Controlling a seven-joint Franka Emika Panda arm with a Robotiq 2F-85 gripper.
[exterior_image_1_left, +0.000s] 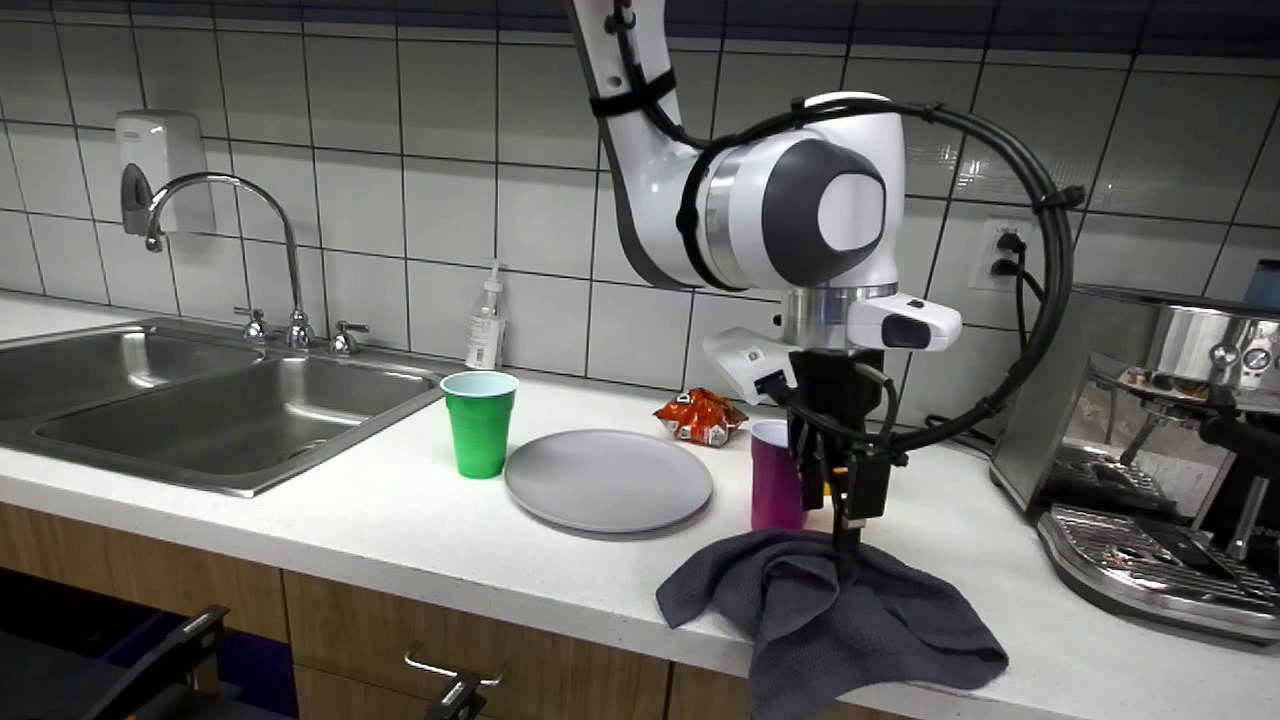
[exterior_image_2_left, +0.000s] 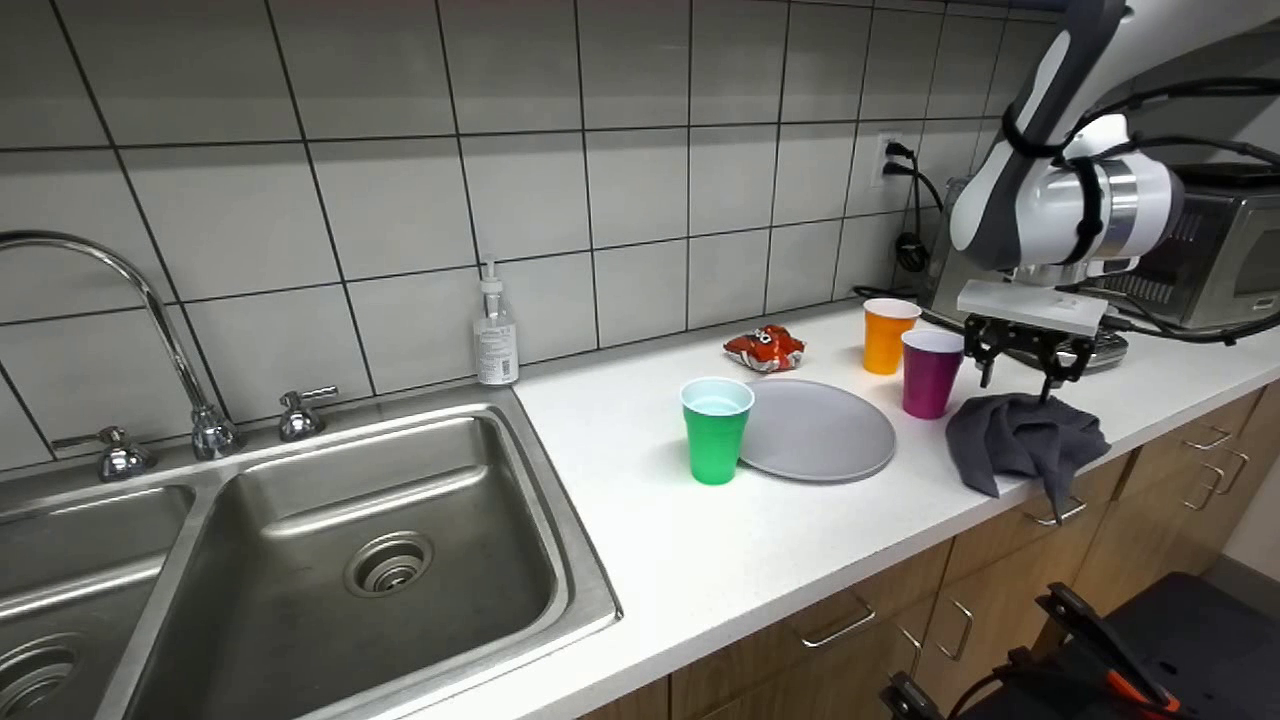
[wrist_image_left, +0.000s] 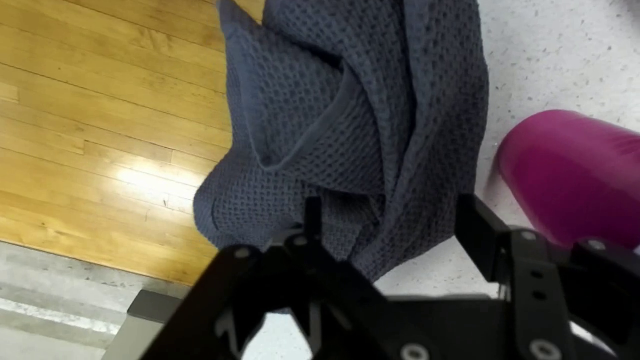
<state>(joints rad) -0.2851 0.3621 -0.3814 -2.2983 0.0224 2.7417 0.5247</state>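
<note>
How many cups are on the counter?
3: green cup beside the gray plate, purple cup near the dark cloth, orange cup nearer the wall; others may be hidden.

We enter this place as a kitchen, whether domestic or shared we cannot tell: one double-bowl steel sink (exterior_image_2_left: 400, 640) with gooseneck tap (exterior_image_2_left: 170, 335), pump bottle (exterior_image_2_left: 496, 345) at its rear corner, wall-mounted soap dispenser (exterior_image_1_left: 175, 170), pale tiled wall (exterior_image_2_left: 640, 180). We further list a speckled tabletop (exterior_image_2_left: 690, 560) over wood-fronted drawers (exterior_image_1_left: 560, 660), bearing an espresso machine (exterior_image_1_left: 1190, 350), a green cup (exterior_image_1_left: 480, 430), a purple cup (exterior_image_2_left: 928, 380), an orange cup (exterior_image_2_left: 884, 342), a round grey plate (exterior_image_1_left: 608, 480), a red packet (exterior_image_2_left: 766, 350) and a dark grey waffle-weave cloth (exterior_image_1_left: 800, 630); plank flooring (wrist_image_left: 110, 115) shows below in the wrist view.
</note>
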